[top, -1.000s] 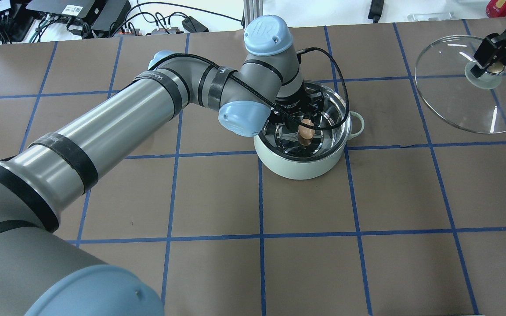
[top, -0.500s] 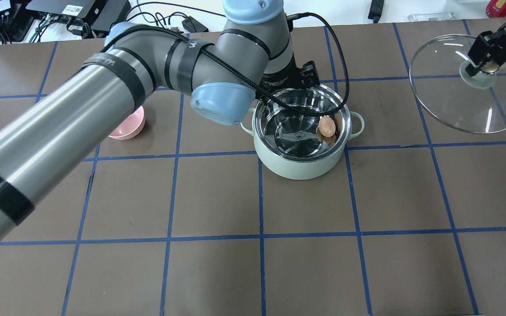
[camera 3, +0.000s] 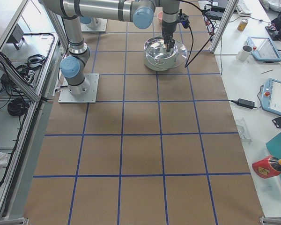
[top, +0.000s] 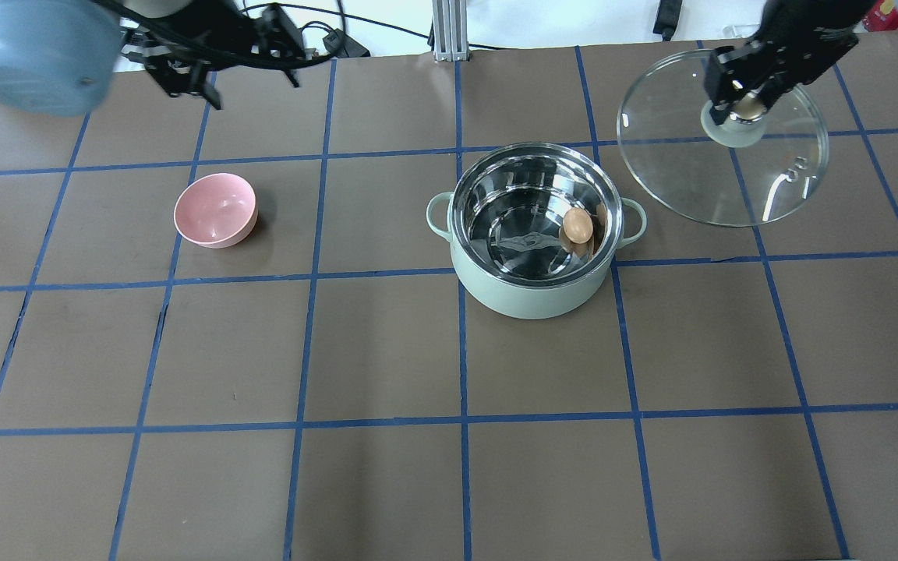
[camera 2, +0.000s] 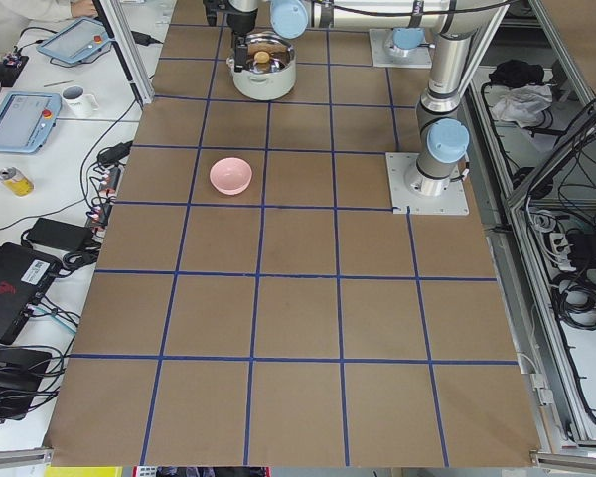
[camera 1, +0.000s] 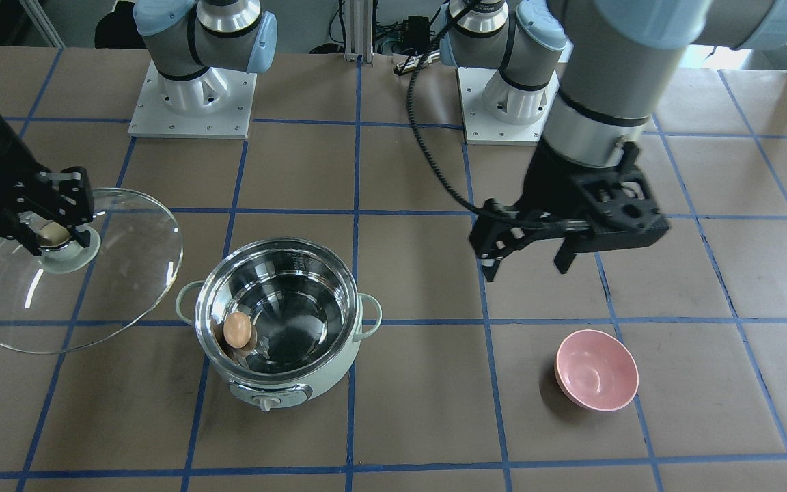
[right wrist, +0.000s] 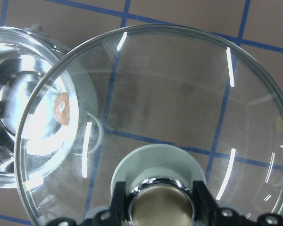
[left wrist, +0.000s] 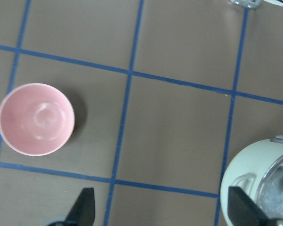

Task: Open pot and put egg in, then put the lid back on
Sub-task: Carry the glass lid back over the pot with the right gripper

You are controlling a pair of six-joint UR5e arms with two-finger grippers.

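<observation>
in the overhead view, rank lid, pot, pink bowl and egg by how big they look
1. lid and pot: about alike; the lid is held up nearer the camera, so no ranking
2. pink bowl
3. egg

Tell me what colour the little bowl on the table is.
Pink all over. The bowl shows best in the exterior front-facing view.

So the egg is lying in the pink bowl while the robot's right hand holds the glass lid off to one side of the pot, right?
Not quite. The egg lies inside the pot, not in the pink bowl, which is empty; the overhead view shows this. The rest holds: the right hand holds the lid off to one side of the pot.
</observation>
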